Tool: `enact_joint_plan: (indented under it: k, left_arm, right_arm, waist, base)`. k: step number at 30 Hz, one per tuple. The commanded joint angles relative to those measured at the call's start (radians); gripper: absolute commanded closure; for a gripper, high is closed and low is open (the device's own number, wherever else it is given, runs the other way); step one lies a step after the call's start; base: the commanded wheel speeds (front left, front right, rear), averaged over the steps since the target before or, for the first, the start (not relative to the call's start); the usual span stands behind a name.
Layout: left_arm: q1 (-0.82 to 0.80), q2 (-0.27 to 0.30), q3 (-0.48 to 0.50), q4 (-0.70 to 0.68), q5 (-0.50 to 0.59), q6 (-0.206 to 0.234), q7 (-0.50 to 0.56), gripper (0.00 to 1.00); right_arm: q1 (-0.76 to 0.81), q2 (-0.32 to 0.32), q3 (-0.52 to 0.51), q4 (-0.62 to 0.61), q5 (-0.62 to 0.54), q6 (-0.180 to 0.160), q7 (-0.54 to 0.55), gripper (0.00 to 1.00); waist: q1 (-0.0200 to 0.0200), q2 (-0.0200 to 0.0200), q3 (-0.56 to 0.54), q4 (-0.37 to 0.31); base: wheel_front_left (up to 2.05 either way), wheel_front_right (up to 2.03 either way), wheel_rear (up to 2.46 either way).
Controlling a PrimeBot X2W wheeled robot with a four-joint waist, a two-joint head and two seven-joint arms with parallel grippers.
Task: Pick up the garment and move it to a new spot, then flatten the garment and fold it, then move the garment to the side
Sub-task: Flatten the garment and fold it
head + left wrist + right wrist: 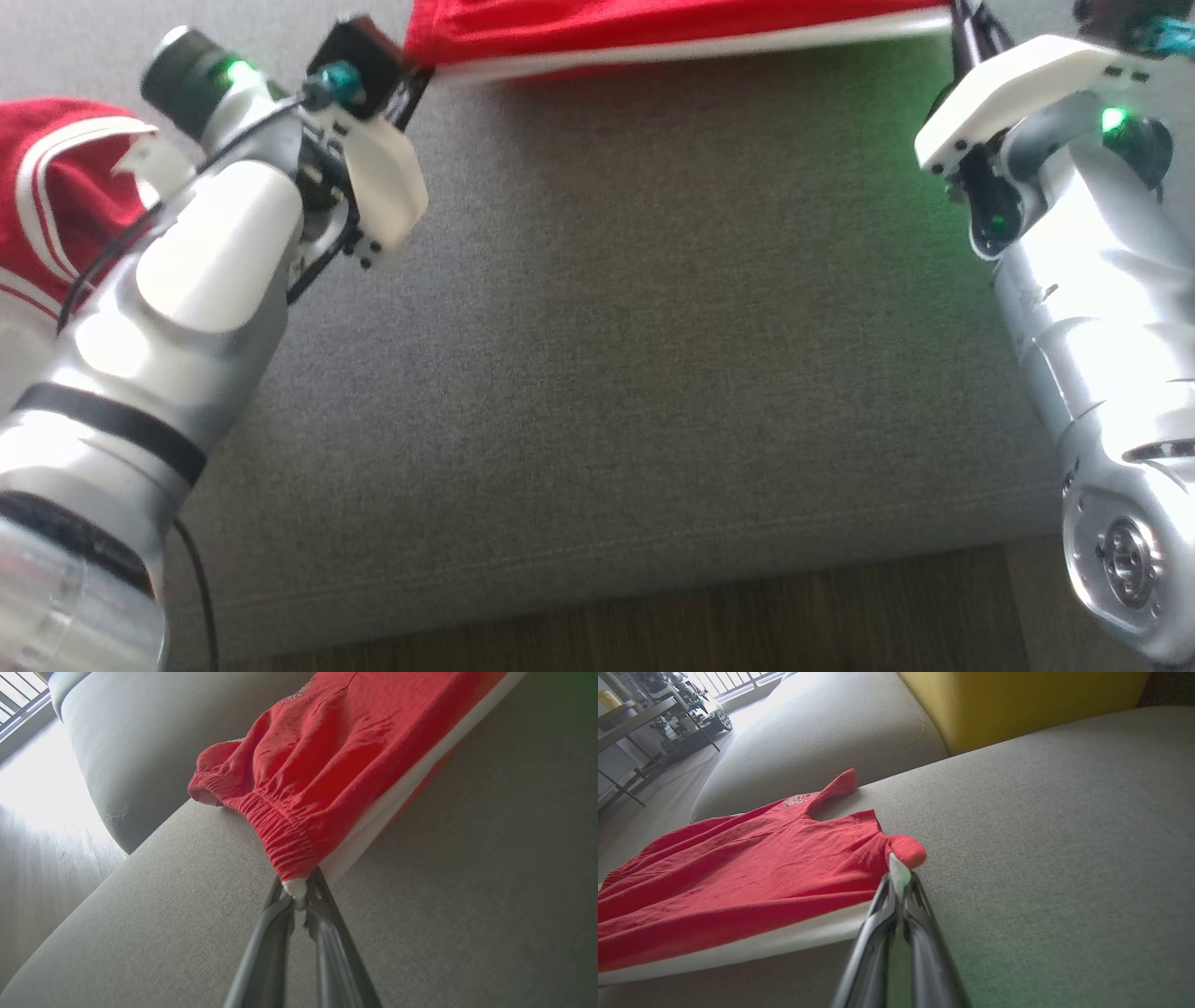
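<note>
A gathered, white-edged corner of the red garment (pixel 345 760) is pinched between the closed fingers of the left gripper (pixel 299 897); the cloth is stretched over a grey sofa seat (pixel 163 933); a sunlit wooden floor (pixel 42 868) is seen at left.

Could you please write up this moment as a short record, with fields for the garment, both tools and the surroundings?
Garment: red cloth garment with a white edge stripe, stretched between both tools
Left tool: shut on the garment's gathered elastic corner
Right tool: shut on its other near corner
Surface: grey fabric sofa seat; the garment's far part lies on it
Nearby: second red garment with white stripes at the robot's left; yellow cushion beyond the seat
</note>
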Motion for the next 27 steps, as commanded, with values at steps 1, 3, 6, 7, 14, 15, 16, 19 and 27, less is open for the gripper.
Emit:
enact_joint_plan:
  k: [1, 3, 6, 7, 14, 15, 16, 19, 27]
  left_arm:
    - [-0.016, 0.066, 0.022, -0.006, 0.009, 0.018, -0.009, 1.0]
    - [0.003, 0.07, 0.016, -0.005, 0.01, 0.022, -0.014, 1.0]
    - [0.037, 0.077, 0.006, -0.006, 0.008, 0.027, -0.019, 1.0]
    - [0.051, 0.079, 0.002, -0.007, 0.007, 0.028, -0.022, 1.0]
    - [0.172, 0.099, -0.012, -0.037, -0.013, 0.05, -0.05, 1.0]
    - [0.196, 0.103, -0.011, -0.045, -0.02, 0.054, -0.054, 1.0]
    - [0.196, 0.103, -0.011, -0.045, -0.02, 0.054, -0.054, 1.0]
    - [0.263, 0.107, -0.016, -0.074, -0.037, 0.069, -0.055, 1.0]
    - [0.427, 0.122, -0.024, -0.186, -0.084, 0.109, -0.045, 1.0]
  right_arm:
    - [0.002, -0.009, 0.008, -0.017, -0.011, -0.001, 0.006, 1.0]
    - [0.016, -0.009, 0.015, -0.013, -0.017, -0.001, 0.016, 1.0]
    - [0.046, -0.01, 0.035, -0.008, -0.025, -0.001, 0.029, 1.0]
    - [0.058, -0.01, 0.041, -0.008, -0.023, -0.001, 0.033, 1.0]
    - [0.141, -0.017, 0.114, -0.015, -0.019, -0.001, 0.069, 1.0]
    - [0.151, -0.017, 0.128, -0.018, -0.02, -0.001, 0.076, 1.0]
    - [0.151, -0.017, 0.128, -0.018, -0.02, -0.001, 0.076, 1.0]
    - [0.184, -0.024, 0.165, -0.031, -0.011, -0.001, 0.107, 1.0]
    - [0.311, -0.07, 0.29, -0.116, 0.049, -0.001, 0.23, 1.0]
  waist:
    - [0.0001, 0.0, -0.026, -0.008]
    - [0.0001, 0.0, -0.045, -0.013]
    - [0.0001, 0.0, -0.077, -0.018]
    - [0.0001, 0.0, -0.089, -0.018]
    - [0.0001, 0.0, -0.17, -0.037]
    - [0.0001, 0.0, -0.181, -0.04]
    - [0.0001, 0.0, -0.181, -0.04]
    - [0.0001, 0.0, -0.213, -0.044]
    - [0.0001, 0.0, -0.3, -0.059]
  base:
    - [0.0, 0.0, 0.0]
    - [0.0, 0.0, 0.0]
    - [0.0, 0.0, 0.0]
    - [0.0, 0.0, 0.0]
    - [0.0, 0.0, 0.0]
    - [0.0, 0.0, 0.0]
    - [0.0, 0.0, 0.0]
    - [0.0, 0.0, 0.0]
    - [0.0, 0.0, 0.0]
